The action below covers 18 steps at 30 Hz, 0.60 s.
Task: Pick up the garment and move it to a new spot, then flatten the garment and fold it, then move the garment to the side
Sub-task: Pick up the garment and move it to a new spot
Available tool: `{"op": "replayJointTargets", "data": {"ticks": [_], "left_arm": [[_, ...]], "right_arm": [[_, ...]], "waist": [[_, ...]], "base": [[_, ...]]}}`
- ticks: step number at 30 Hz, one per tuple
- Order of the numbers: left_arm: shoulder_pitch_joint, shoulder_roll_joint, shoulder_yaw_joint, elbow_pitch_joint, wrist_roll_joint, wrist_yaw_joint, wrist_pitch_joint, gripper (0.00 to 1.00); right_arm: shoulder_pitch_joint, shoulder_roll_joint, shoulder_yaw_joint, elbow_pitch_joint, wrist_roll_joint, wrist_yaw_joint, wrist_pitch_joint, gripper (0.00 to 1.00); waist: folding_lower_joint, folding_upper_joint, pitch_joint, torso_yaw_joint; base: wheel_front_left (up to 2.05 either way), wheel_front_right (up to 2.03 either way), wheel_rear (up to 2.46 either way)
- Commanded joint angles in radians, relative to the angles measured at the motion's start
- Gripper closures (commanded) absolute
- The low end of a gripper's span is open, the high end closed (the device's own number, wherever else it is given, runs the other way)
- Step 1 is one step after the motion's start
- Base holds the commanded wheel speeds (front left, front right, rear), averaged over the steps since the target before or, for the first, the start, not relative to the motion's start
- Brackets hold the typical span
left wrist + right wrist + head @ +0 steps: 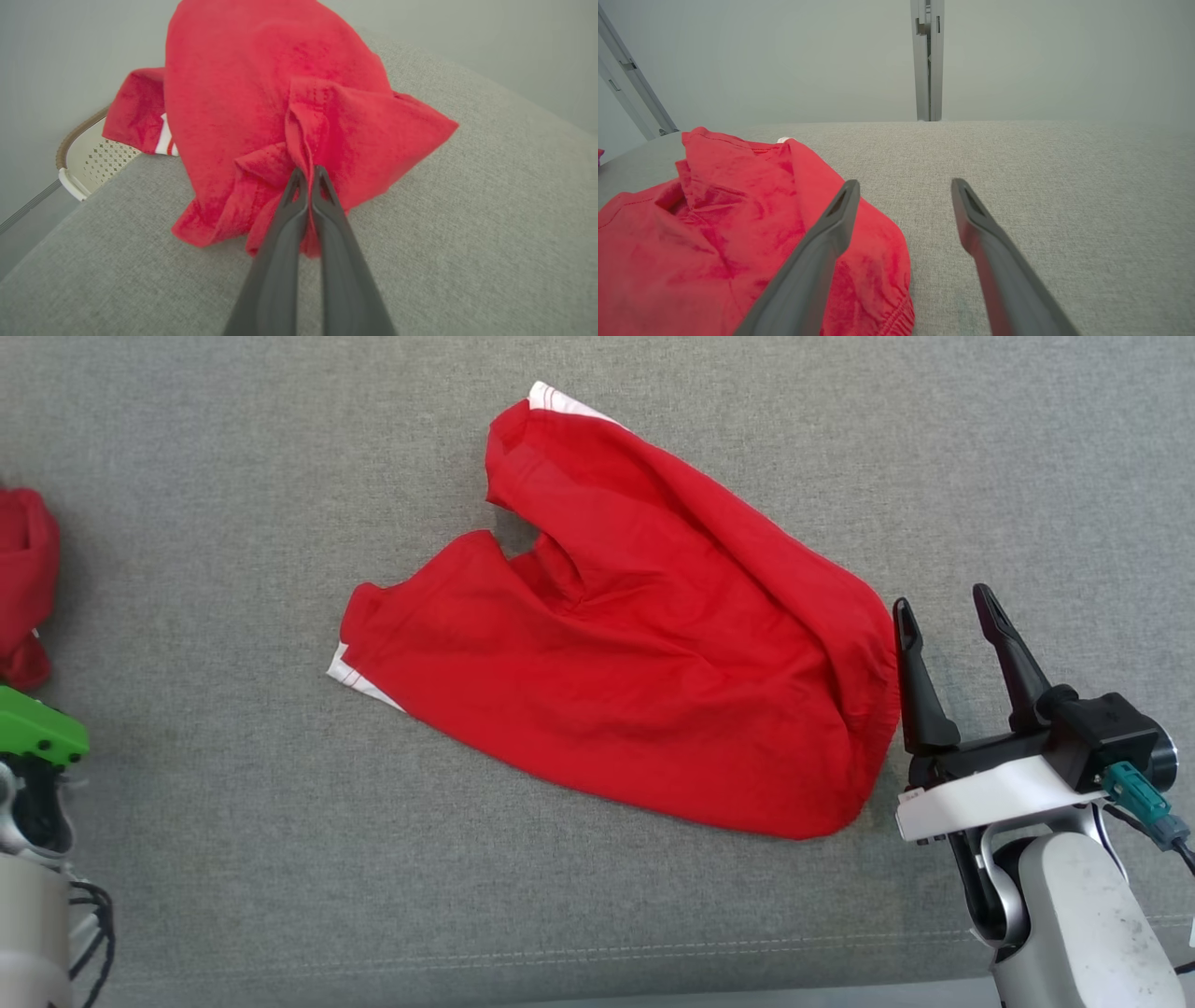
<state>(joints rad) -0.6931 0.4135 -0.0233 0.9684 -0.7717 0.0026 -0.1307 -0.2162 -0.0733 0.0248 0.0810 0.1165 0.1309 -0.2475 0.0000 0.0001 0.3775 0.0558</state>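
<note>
Shorts point(635, 653), red, one pair, lying crumpled and unfolded in the middle of the grey cloth surface point(233, 849). Both legs point toward the robot's left, and we note white striped trim at each leg hem. The gathered waistband end lies toward the right. Right gripper point(943, 602), entered next: it sits just beside that waistband, low over the cloth, with its fingers spread wide and nothing between them. In its own wrist view point(906, 184) the near finger overlaps the edge of the shorts point(714, 224); we cannot tell whether it touches. Second red garment point(23, 569), bunched, at the far left edge of the surface, well apart from the shorts, with the same white striped trim. Left gripper point(308, 170): fingers pressed together, pinching a raised fold of this bunched garment point(243, 93). Beyond the surface edge we list a white perforated piece with a brown rim point(93, 158), and a pale metal upright point(928, 60) past the far edge.
</note>
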Motion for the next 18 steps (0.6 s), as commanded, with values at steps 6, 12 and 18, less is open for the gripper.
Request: {"op": "replayJointTargets", "data": {"ticks": [6, 12, 18], "left_arm": [[0.045, -0.063, -0.021, 0.014, 0.010, -0.027, -0.080, 1.00], [0.100, -0.079, -0.020, -0.022, 0.042, -0.020, -0.129, 0.00], [0.221, -0.111, 0.000, -0.206, 0.121, 0.012, -0.135, 0.00]], "right_arm": [[0.011, 0.003, -0.005, 0.013, 0.005, 0.000, 0.000, 0.00], [0.032, 0.009, -0.001, 0.028, 0.014, 0.000, -0.006, 0.00], [0.061, 0.012, -0.012, 0.034, 0.011, 0.000, -0.009, 0.00]], "waist": [[0.0000, -0.0001, -0.041, 0.013], [0.0000, -0.0001, -0.087, 0.008], [0.0000, -0.0001, -0.143, -0.003]], "base": [[0.00, 0.00, 0.00], [0.00, 0.00, 0.00], [0.00, 0.00, 0.00]]}}
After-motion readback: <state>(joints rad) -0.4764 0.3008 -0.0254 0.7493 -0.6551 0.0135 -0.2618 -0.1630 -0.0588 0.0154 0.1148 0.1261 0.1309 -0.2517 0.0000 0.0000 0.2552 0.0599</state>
